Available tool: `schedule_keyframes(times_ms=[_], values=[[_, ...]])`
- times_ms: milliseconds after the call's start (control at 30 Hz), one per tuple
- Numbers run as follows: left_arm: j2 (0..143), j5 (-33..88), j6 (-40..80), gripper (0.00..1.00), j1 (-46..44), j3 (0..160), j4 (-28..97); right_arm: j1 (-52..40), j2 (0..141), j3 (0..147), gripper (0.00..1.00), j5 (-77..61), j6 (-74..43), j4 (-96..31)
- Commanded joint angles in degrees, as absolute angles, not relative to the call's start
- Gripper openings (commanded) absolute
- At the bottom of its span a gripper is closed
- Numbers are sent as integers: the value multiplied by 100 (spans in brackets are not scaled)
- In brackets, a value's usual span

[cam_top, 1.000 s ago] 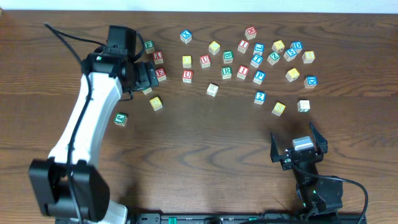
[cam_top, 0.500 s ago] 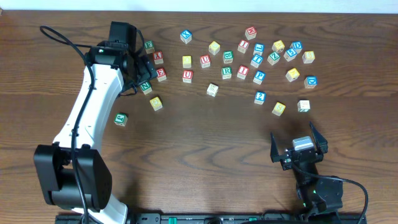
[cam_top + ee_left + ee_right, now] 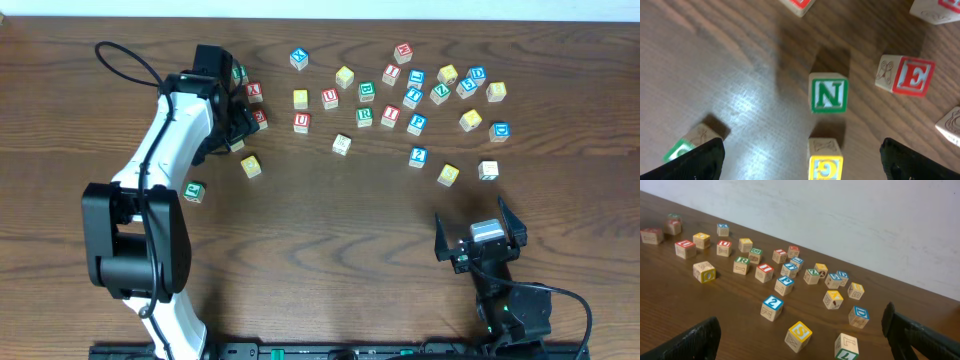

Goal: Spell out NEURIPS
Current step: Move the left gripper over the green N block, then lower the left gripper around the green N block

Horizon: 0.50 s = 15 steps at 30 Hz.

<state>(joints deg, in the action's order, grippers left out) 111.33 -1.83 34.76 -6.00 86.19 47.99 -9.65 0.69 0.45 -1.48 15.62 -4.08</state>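
With left jaws and right jaws spread empty, we should centre the left jaws over the N [image 3: 828,93] and lower straight, avoiding the yellow cube [image 3: 825,161] just below it in frame.

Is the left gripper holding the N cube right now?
No, the N cube lies free on the wood, ahead of the open left gripper and touching neither side of it.
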Motion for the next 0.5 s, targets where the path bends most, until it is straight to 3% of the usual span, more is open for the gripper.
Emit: schedule_keyframes(times_ms=[0, 467], values=[[11279, -196, 3321, 98, -563, 8790, 4668, -893, 38, 32, 99, -102, 1483, -432], [11323, -207, 2915, 98, -563, 8788, 4401, -893, 38, 32, 99, -104, 1483, -432]])
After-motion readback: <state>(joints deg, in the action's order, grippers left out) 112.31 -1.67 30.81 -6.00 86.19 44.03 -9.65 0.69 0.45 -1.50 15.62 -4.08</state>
